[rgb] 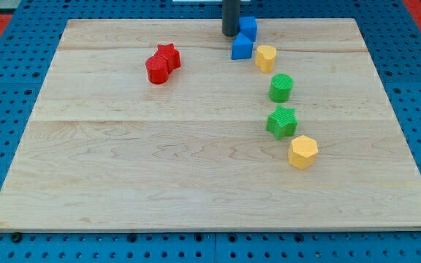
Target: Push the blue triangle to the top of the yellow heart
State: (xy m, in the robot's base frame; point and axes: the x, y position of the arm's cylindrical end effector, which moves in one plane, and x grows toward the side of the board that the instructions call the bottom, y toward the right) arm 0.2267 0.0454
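The blue triangle (241, 47) lies near the view's top, just left of the yellow heart (266, 57) and touching or nearly touching it. A blue cube (248, 28) sits right above the triangle. My tip (230, 33) is the lower end of a dark rod at the view's top. It stands just above-left of the blue triangle and left of the blue cube, close to both.
A red star (169, 55) and a red cylinder (157, 70) sit together at upper left. A green cylinder (281, 88), a green star (282, 121) and a yellow hexagon (303, 152) run down the right of centre. The wooden board (123, 175) ends just above my tip.
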